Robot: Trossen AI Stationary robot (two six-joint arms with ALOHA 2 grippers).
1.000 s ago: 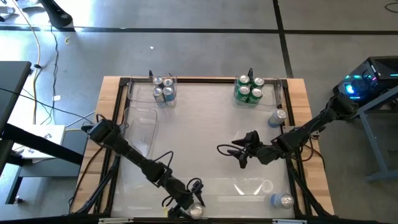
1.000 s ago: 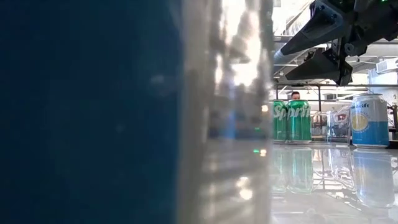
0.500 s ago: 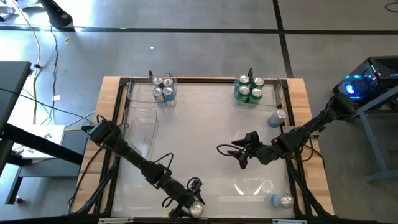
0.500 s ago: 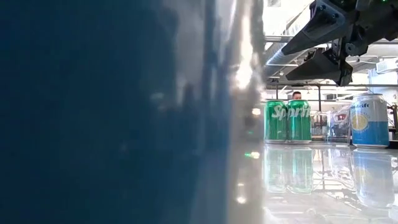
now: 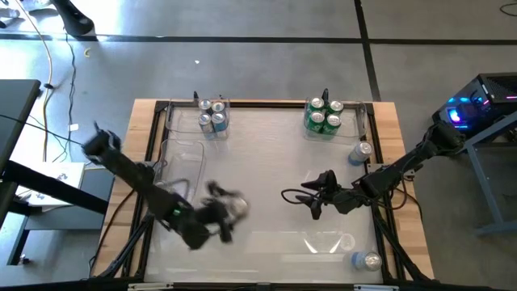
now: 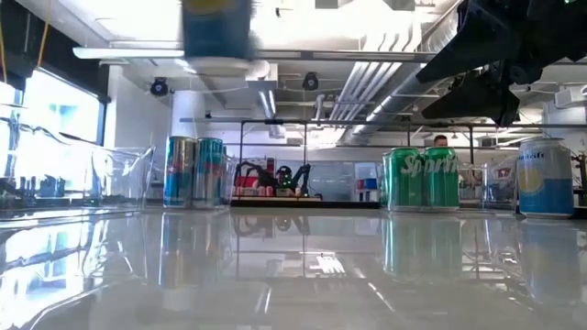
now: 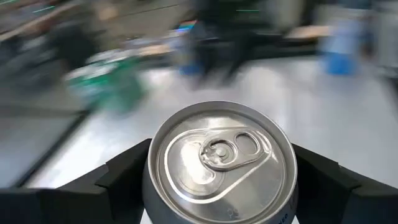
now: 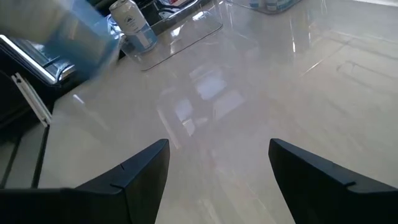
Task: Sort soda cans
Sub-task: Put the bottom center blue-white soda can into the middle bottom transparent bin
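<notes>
- Seen from above, a pale glossy surface (image 5: 266,162) in a wooden frame, one dark robot arm at each side.
- The left end effector (image 5: 229,209) is left of centre, raised off the surface. Its fingers are clamped on the sides of a blue can (image 7: 219,163), silver top and pull tab facing the wrist camera.
- The right end effector (image 5: 311,196) hangs right of centre, well apart from any can, its fingers spread wide and holding nothing.
- Count of cans from above: four green ones (image 5: 325,115) clustered at the far right; three or four blue and silver ones (image 5: 212,115) clustered at the far left, too tightly packed for a firm count.
- Two loose ones: a light blue can (image 5: 361,152) at the right edge, and another blue one (image 5: 368,260) at the near right corner.
- With the held one, that makes ten or eleven in view.
- Clear plastic trays (image 5: 184,166) lie on the surface; their edges are faint, so no count.
- Handling, as a judgement: each can is probably light to moderate in weight, stiff if full, with thin walls that dent under a hard squeeze.
- The painted metal is smooth and likely slippery, and the glossy surface would let a nudged can slide.
- The best hold looks to be mid-body, fingers on opposite sides, kept upright.
</notes>
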